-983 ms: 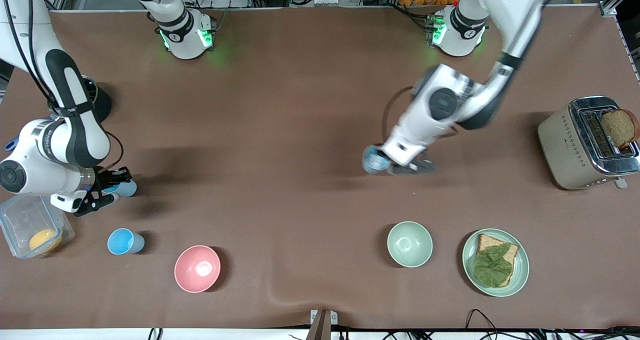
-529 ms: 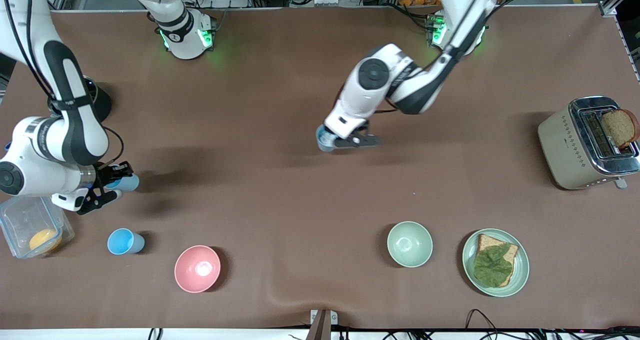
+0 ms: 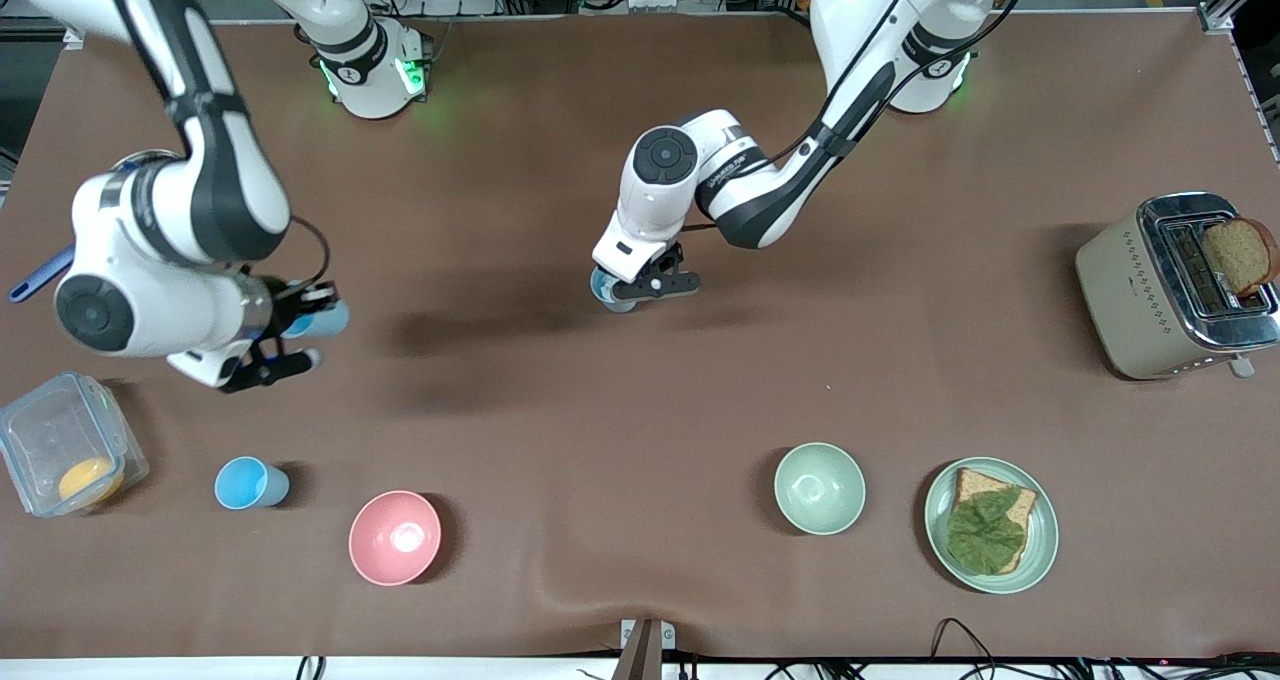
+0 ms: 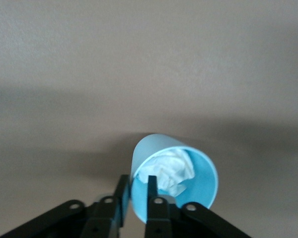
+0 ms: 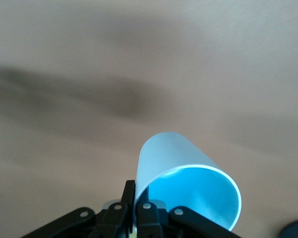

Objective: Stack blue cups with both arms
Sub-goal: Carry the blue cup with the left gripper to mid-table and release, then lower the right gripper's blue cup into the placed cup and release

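My right gripper (image 3: 312, 328) is shut on the rim of a light-blue cup (image 3: 335, 318) and holds it tilted in the air over the right arm's end of the table. In the right wrist view the gripper (image 5: 135, 198) pinches the cup's wall (image 5: 164, 153); this cup is empty. My left gripper (image 3: 640, 285) is opening around the wall of a second blue cup (image 3: 605, 290) over the table's middle. In the left wrist view the gripper's fingers stand apart on either side of the cup's wall (image 4: 154, 148), and something white and crumpled lies inside. A third blue cup (image 3: 250, 483) stands on the table beside the pink bowl.
A pink bowl (image 3: 394, 537) and a pale green bowl (image 3: 819, 487) sit near the front camera. A green plate (image 3: 1040, 550) holds bread and a leaf. A toaster (image 3: 1130, 290) stands at the left arm's end. A clear box (image 3: 30, 430) sits at the right arm's end.
The left gripper has carried its cup toward the right arm's end, to the table's middle. The right gripper has risen with its cup and moved toward the table's middle.
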### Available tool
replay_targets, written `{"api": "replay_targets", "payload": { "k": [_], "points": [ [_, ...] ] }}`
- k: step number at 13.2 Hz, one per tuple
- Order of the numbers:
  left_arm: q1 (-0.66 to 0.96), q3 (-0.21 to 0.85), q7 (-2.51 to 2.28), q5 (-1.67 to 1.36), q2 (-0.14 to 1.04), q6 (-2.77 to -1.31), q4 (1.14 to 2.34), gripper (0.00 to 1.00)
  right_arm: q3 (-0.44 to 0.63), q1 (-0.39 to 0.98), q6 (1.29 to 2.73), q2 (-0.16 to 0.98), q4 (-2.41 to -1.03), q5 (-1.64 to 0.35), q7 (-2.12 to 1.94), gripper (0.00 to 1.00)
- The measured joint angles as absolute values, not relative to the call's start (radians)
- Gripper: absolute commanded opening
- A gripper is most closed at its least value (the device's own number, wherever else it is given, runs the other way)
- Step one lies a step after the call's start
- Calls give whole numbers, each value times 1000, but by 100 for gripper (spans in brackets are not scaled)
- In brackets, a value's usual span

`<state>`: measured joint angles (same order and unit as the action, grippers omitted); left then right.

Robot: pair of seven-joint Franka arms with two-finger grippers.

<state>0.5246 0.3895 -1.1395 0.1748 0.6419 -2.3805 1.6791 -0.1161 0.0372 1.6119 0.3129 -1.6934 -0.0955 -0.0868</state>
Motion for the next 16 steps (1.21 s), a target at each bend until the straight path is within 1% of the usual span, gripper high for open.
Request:
{"api": "replay_targets", "payload": {
  "k": [2, 3, 4, 6, 8, 9, 11, 12, 15, 16],
  "points": [
    [519, 383, -1147, 175, 624, -2361, 1654, 100, -117, 80, 1560, 275, -1671, -160, 54, 0],
    [508, 375, -1147, 175, 592, -2323, 1638, 100, -118, 103, 1555, 261, -1667, -186, 124, 0],
    [483, 369, -1147, 177, 539, -2275, 1622, 100, -118, 131, 1556, 254, -1666, -199, 183, 0],
    [386, 365, -1095, 179, 398, -2163, 1607, 100, -118, 202, 1587, 257, -1667, -209, 296, 0],
    [269, 363, -1017, 179, 265, -2070, 1609, 100, -119, 294, 1651, 270, -1668, -212, 409, 0],
    [220, 362, -996, 179, 219, -2036, 1611, 100, -120, 350, 1695, 284, -1665, -212, 477, 0],
    [139, 362, -923, 179, 153, -1958, 1615, 100, -120, 461, 1746, 344, -1625, -210, 620, 0],
    [99, 361, -861, 179, 128, -1927, 1617, 100, -119, 510, 1754, 395, -1578, -202, 695, 0],
    [5, 351, -708, 172, 76, -1859, 1623, 100, -117, 599, 1756, 540, -1443, -174, 829, 0],
    [2, 324, -671, 169, 59, -1833, 1623, 100, -115, 627, 1755, 571, -1420, -157, 848, 0]
  ]
}}
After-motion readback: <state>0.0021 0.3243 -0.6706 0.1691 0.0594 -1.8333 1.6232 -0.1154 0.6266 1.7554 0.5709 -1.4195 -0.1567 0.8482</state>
